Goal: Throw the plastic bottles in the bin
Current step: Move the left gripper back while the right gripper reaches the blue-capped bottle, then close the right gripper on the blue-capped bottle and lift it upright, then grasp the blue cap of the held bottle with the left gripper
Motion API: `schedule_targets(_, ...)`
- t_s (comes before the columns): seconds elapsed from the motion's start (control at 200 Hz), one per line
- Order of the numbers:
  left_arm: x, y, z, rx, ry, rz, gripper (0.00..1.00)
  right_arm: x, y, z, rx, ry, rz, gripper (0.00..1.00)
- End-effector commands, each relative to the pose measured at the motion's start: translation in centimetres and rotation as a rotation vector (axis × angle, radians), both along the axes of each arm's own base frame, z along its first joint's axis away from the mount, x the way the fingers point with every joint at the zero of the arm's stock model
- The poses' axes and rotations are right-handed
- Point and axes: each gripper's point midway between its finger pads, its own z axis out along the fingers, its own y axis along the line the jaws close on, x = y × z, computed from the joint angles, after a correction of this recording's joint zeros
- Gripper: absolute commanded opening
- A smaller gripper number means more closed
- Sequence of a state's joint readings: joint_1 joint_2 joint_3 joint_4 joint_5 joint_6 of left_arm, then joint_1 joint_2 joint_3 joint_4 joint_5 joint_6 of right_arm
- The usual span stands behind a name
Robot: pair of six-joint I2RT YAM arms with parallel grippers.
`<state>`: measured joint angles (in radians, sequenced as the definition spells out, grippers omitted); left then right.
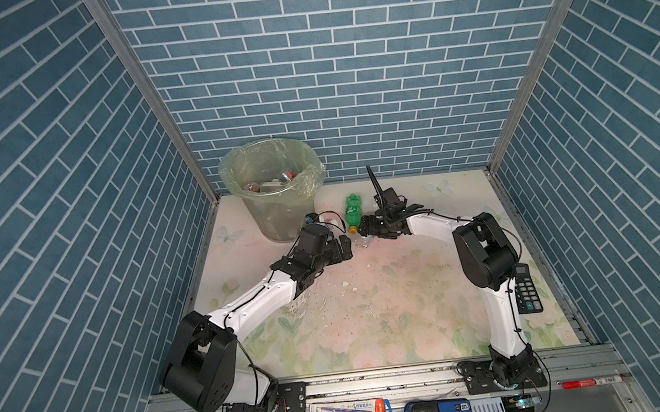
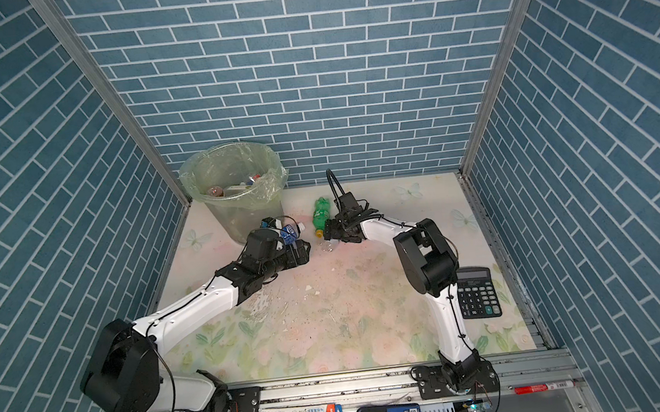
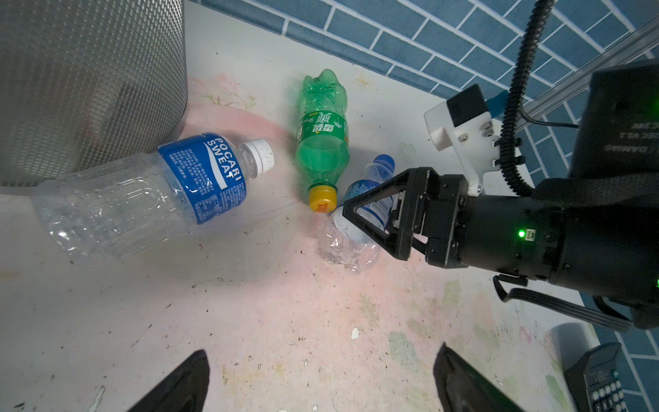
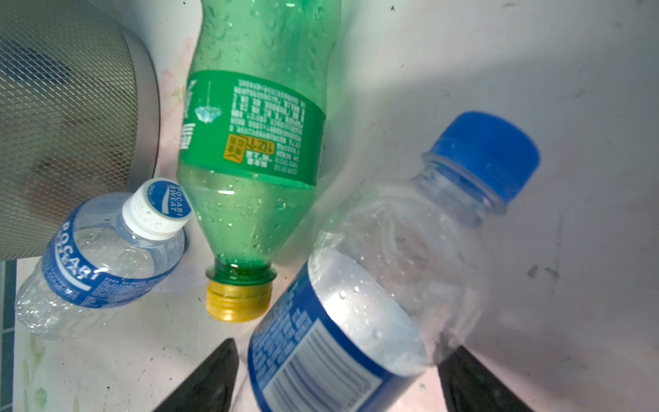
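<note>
Straddling a small clear blue-capped plastic bottle [image 4: 374, 271] lying on the floral tabletop [image 1: 373, 315]: right claw [image 4: 337, 360], grip cannot be told. Left claw [image 3: 322, 351] gapes wide, empty.

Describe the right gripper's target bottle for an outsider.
Start at the bin at the back left. By its foot lie a white-capped bottle, a green bottle and the target, a small clear bottle between the jaws of the right gripper. Only it has a blue cap.

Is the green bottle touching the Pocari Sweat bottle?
Apart. The left wrist view shows bare table between the green bottle and the white cap of the Pocari Sweat bottle.
</note>
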<state>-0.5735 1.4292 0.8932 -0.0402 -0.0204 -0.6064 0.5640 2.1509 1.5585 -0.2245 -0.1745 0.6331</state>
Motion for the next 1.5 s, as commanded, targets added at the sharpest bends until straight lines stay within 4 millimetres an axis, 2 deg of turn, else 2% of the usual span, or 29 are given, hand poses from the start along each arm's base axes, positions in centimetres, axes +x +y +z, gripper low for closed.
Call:
schedule_targets(0.0,0.4,0.8,-0.3,0.047,0.03,0.053,0.99,0.2,-0.3,-0.4,-0.025,0.011,-0.037,0.83)
schedule_targets(0.155,0.2,-1.5,-1.0,0.028,0.026,-0.097,0.99,-0.3,-1.1,-1.1,-0.057,0.014,-0.036,0.77)
schedule_targets(0.275,0.4,-1.6,-2.1,0.023,0.103,-0.075,0.99,-1.0,-1.9,-1.7,-0.092,0.02,-0.026,0.71)
schedule_targets(0.395,0.5,-1.9,-2.5,0.025,0.128,-0.077,0.99,-2.0,-2.8,-1.8,-0.119,0.02,-0.011,0.63)
schedule_targets(0.665,0.8,-2.7,-1.9,0.007,0.148,-0.092,0.99,-3.4,-4.5,-1.2,-0.174,-0.017,0.014,0.53)
schedule_targets(0.855,1.0,-2.6,-0.1,-0.004,0.124,-0.07,0.99,-4.6,-5.4,0.1,-0.192,-0.041,0.044,0.47)
schedule_targets(1.08,1.2,-2.5,2.6,0.003,0.135,-0.055,0.99,-5.5,-5.2,3.9,-0.13,-0.095,0.062,0.43)
schedule_targets(1.295,1.3,-2.7,5.5,-0.047,0.138,-0.023,0.99,-6.1,-4.7,9.9,-0.069,-0.206,0.072,0.42)
schedule_targets(1.495,2.1,-3.1,8.8,-0.095,0.094,-0.011,0.99,-7.7,-3.0,15.0,0.016,-0.289,0.132,0.41)
